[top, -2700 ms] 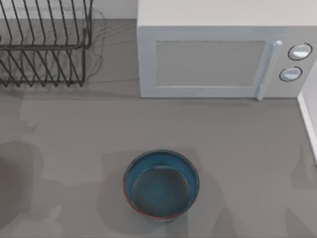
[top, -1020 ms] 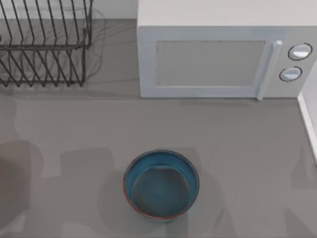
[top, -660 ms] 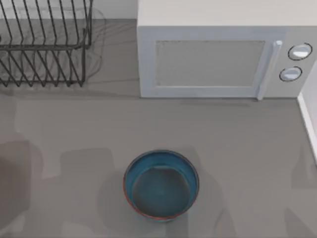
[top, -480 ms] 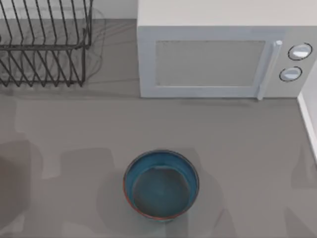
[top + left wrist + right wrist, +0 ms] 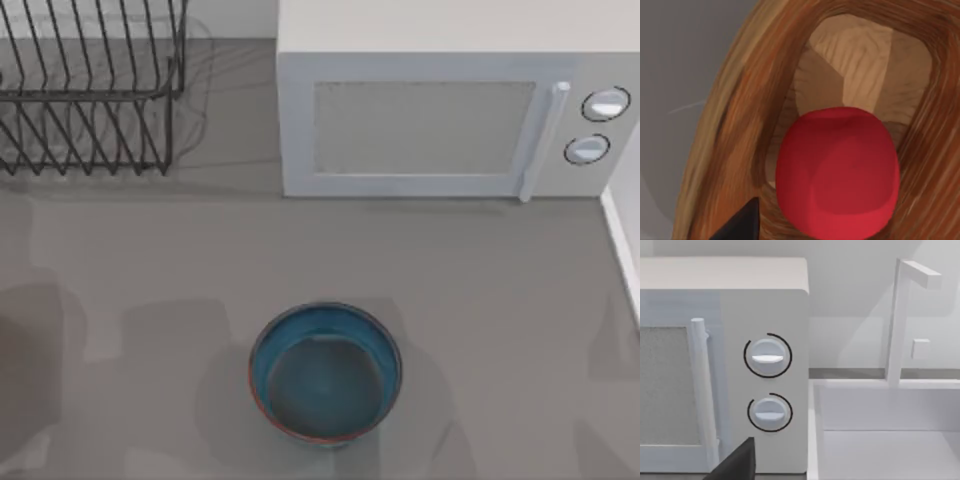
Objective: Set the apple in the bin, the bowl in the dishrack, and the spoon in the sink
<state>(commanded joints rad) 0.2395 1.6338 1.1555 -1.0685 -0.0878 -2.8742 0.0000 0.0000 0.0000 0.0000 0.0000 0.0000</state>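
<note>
Microwave (image 5: 440, 110) and dishrack (image 5: 90, 90) at the table's far edge; sink (image 5: 890, 440) beyond the right gripper (image 5: 735, 465). Bowl (image 5: 325, 372): rigid, glossy, probably slippery; best gripped across its thin rim. Apple (image 5: 837, 170): light, firm, directly beneath the left gripper (image 5: 737, 227), over the wooden bin (image 5: 740, 125). Whether either gripper's fingers are parted cannot be told.

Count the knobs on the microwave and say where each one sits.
2. Both sit on the microwave front at the table's right, beside the door handle: the upper knob directly above the lower knob.
</note>
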